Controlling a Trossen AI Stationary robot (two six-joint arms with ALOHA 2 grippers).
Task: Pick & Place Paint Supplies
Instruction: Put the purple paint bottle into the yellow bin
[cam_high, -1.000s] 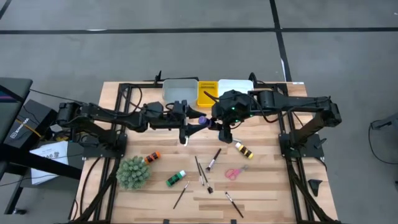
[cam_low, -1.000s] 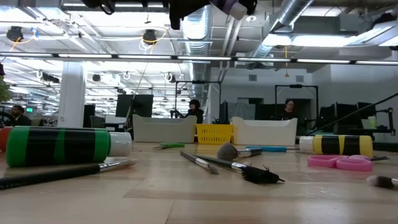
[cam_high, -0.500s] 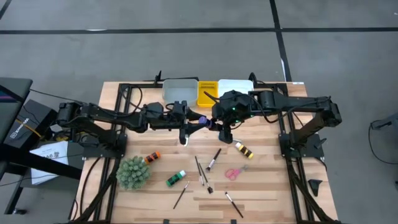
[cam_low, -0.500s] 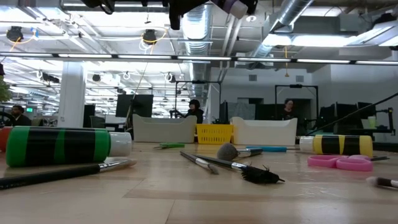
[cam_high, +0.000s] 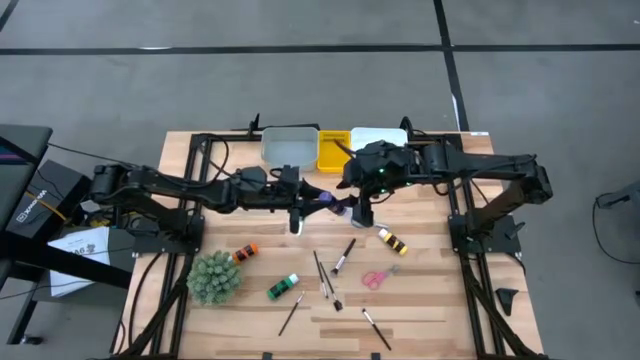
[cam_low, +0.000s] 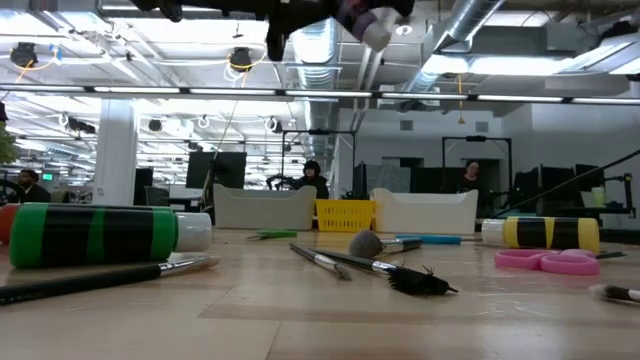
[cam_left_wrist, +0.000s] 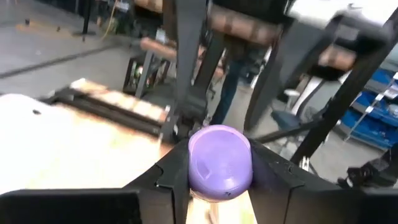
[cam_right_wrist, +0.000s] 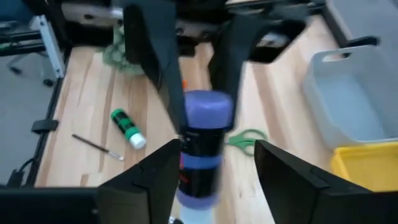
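**High view.** L arm reaches in from the table's left side and R arm from its right. They meet above the table centre, in front of the trays. Left gripper (cam_high: 311, 204) is clamped on the purple paint bottle (cam_high: 326, 199), which is held off the table (cam_high: 420, 300) between the two grippers. Right gripper (cam_high: 353, 206) sits just beside the bottle's other end. Grey tray (cam_high: 290, 146), yellow tray (cam_high: 333, 150) and white tray (cam_high: 380, 138) stand in a row at the far edge. On the near half lie the plant ball (cam_high: 214, 277), orange bottle (cam_high: 245, 252), green bottle (cam_high: 283, 287), yellow bottle (cam_high: 391, 241), pink scissors (cam_high: 376, 277) and several brushes (cam_high: 345, 256), all apart from the grippers.

**Low view.** Purple bottle shows at the top edge, tilted and well above the tabletop, with dark gripper parts next to it. Green bottle lies in the left foreground, yellow bottle and pink scissors at right, brushes in the centre. People sit in the room beyond the trays.

**L wrist view.** The bottle's purple cap end fills the gap between the left gripper's fingers (cam_left_wrist: 171, 177). Both fingers touch it, i.e. grasped.

**R wrist view.** Bottle body, purple w/ dark bands, stands between the right gripper's fingers (cam_right_wrist: 149, 177). There is a clear gap on each side, so the jaws are released and not touching it. The L arm's dark fingers grip the bottle's far end. Green scissors (cam_right_wrist: 245, 138) lie on the table behind the bottle.
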